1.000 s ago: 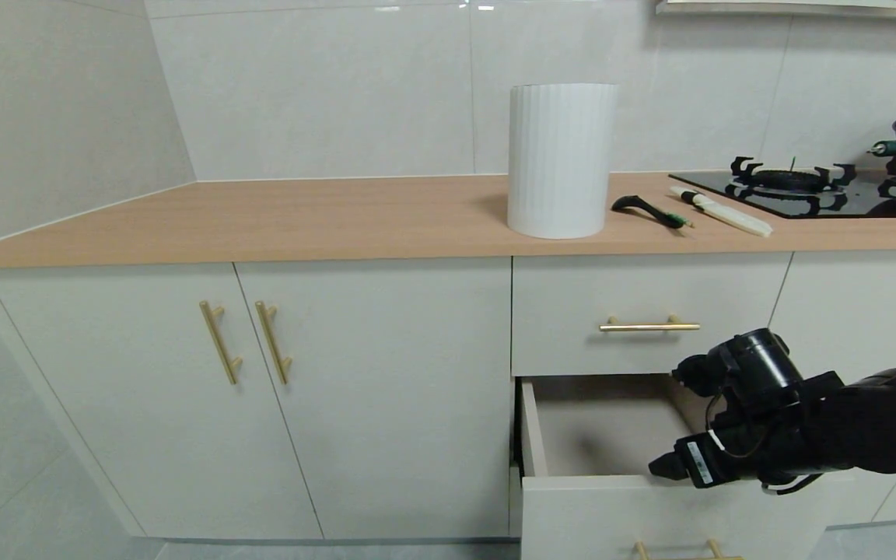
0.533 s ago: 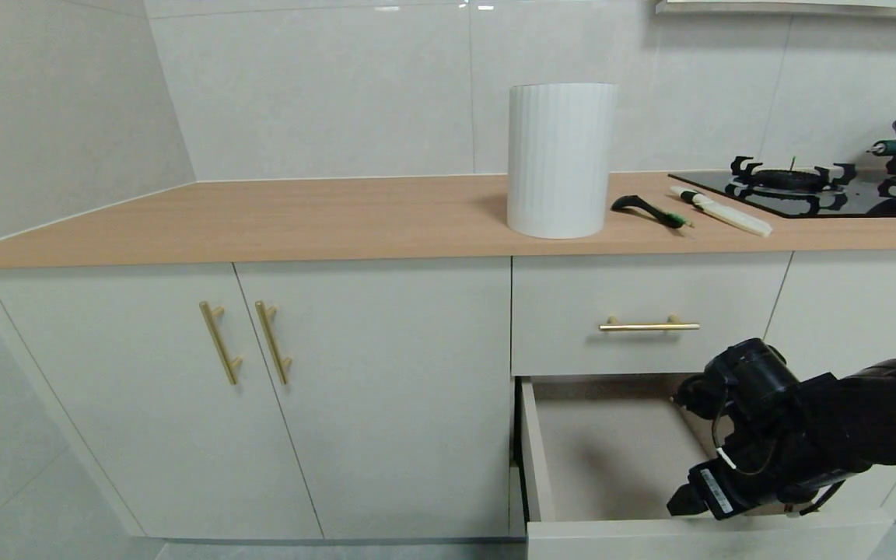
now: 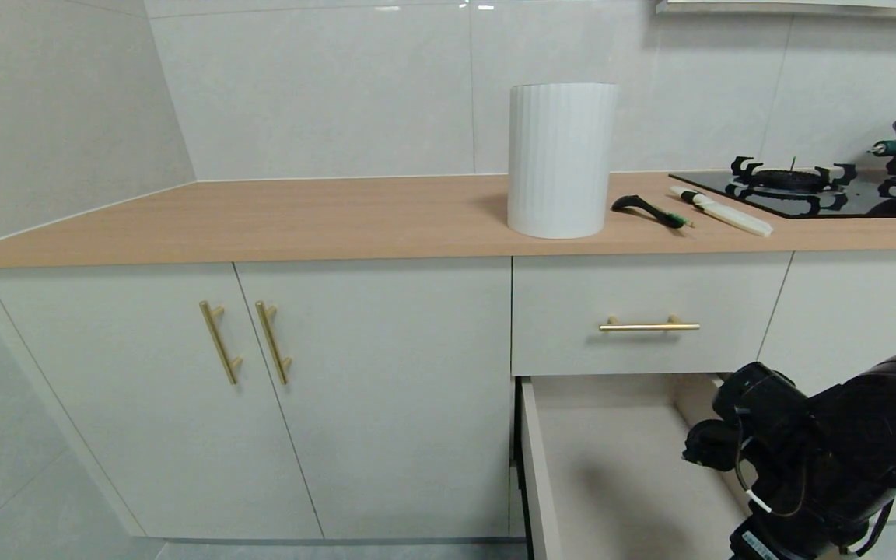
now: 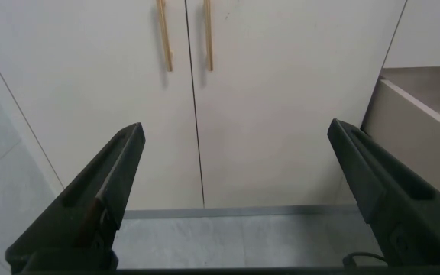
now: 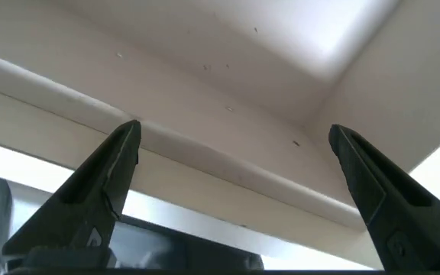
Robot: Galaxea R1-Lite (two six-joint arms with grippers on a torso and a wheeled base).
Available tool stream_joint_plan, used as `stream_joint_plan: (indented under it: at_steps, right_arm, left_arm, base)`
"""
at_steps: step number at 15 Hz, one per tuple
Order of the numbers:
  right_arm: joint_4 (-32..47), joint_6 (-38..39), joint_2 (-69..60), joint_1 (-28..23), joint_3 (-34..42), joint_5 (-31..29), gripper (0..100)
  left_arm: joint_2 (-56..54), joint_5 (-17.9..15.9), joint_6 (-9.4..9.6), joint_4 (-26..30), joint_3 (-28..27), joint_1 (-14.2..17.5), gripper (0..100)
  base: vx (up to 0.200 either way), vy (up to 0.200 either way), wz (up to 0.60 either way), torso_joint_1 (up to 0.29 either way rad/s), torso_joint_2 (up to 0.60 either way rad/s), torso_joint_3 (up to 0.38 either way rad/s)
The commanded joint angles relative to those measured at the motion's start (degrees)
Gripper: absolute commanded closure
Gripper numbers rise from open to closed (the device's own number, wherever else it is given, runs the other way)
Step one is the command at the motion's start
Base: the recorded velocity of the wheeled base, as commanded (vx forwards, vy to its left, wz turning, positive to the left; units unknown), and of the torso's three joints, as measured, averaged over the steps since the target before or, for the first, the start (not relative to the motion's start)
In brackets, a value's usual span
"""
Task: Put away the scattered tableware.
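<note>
Left hand [image 4: 237, 128] fingers spread wide; right hand [image 5: 236, 128] fingers likewise spread.

Head view facing counter [image 3: 300, 218], left wrist low by doors [image 4: 281, 99], right wrist close — drawer [image 3: 611, 443] shared

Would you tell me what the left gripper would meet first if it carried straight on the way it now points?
Most likely the cabinet door beside the open drawer, below its gold handle. The left gripper, open, faces it with nothing between, though the gap is hard to judge.
</note>
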Motion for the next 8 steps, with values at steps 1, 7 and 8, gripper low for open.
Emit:
stream_joint_plan:
  at_steps: [1,7,8]
  right_arm:
    - [-0.34,0.2,0.06,0.27,-0.61,0.05,0]
    - [-6.49,14.97,-1.43,-1.05,-8.7,-0.04,0]
    - [-8.07,15.14,-1.96,-1.14,-8.35,-0.04,0]
  left_arm:
    - [0.0,0.01,-0.01,0.02,0.01,0.01,0]
    - [0.0,0.01,-0.01,0.02,0.01,0.01,0]
    - [0.0,0.01,-0.01,0.02,0.01,0.01,0]
  base:
    - [0.0,0.0,0.0,0.0,0.0,0.0]
    - [0.0,0.0,0.0,0.0,0.0,0.0]
    - [0.0,0.0,0.0,0.0,0.0,0.0]
